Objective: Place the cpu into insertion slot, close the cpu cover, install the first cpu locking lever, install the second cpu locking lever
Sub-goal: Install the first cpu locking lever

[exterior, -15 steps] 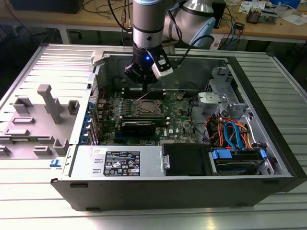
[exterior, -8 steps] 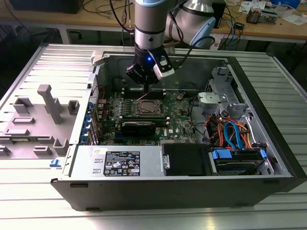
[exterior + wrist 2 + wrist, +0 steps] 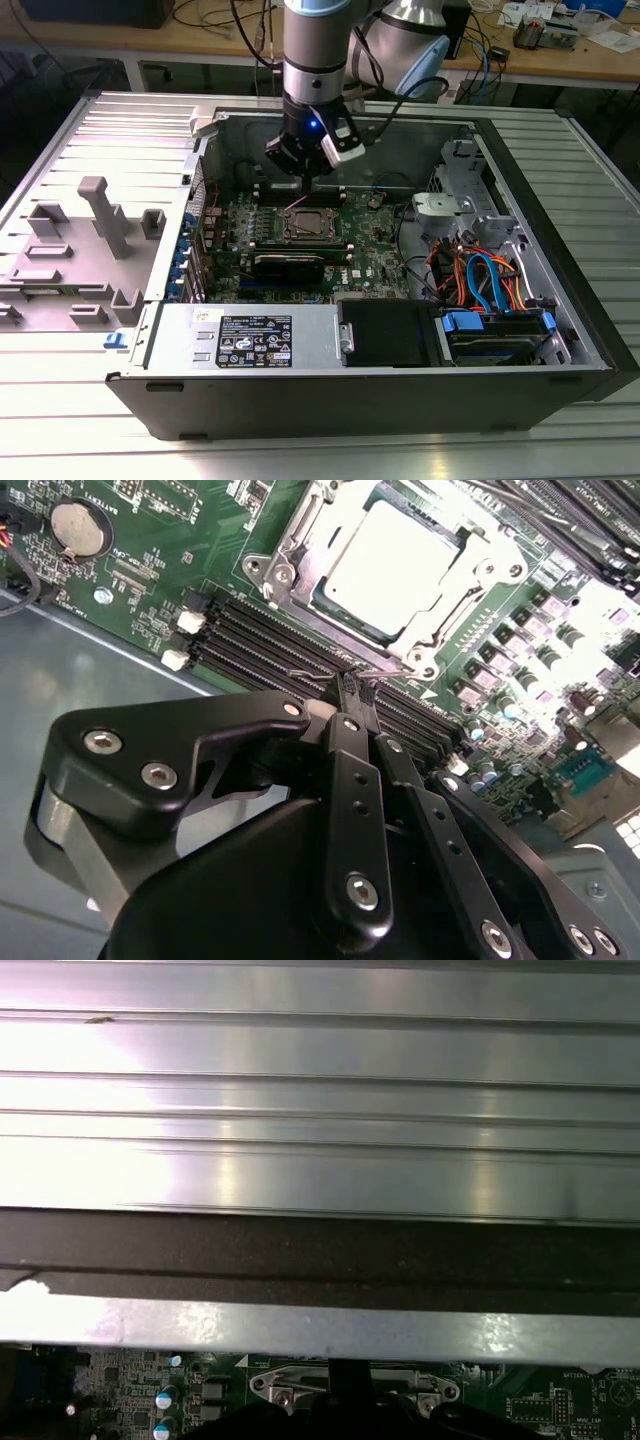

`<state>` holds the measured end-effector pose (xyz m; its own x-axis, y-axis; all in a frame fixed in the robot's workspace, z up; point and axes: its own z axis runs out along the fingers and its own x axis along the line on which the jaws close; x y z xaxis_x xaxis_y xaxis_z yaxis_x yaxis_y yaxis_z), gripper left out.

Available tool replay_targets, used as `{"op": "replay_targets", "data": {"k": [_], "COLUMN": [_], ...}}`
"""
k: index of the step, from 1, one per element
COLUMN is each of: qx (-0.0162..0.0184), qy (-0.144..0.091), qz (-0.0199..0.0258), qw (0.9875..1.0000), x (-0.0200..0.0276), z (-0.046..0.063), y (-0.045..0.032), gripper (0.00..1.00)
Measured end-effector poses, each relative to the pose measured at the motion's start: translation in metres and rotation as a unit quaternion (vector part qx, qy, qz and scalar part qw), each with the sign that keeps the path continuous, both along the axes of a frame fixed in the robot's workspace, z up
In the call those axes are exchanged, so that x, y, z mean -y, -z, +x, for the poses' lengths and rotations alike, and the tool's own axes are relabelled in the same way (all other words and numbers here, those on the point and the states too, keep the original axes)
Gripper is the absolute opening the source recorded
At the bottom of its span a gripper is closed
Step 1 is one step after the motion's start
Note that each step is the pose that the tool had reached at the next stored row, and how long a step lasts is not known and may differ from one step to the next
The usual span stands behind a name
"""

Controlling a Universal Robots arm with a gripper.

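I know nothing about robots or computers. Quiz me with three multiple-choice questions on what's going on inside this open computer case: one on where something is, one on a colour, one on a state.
1. Where is the cpu?
A. On the ribbed table outside the case
B. In the insertion slot
C. On the blue cables

2. What colour is the motherboard?
A. Green
B. Red
C. White

3. How is the cpu cover?
A. Standing upright
B. Lying outside the case
C. Folded down around the cpu

Answers:
1. B, its silver top lies flat in the socket.
2. A, the board around the socket is green.
3. C, the silvery frame lies flat around the chip's edges.
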<state>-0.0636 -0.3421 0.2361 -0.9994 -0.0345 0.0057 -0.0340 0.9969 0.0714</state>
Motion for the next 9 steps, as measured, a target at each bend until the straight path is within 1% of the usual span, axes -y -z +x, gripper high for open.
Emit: {"op": "replay_targets", "data": {"k": [6, 9], "qx": [0.0000, 0.0000], "qy": [0.000, 0.000], "qz": [-0.0002, -0.0010], "qw": [1.0000, 1.0000], "x": [-0.0002, -0.0002], "z": [0.0043, 0.0068], "y": [0.0029, 0.0046], "gripper": [0.11, 0.11]}}
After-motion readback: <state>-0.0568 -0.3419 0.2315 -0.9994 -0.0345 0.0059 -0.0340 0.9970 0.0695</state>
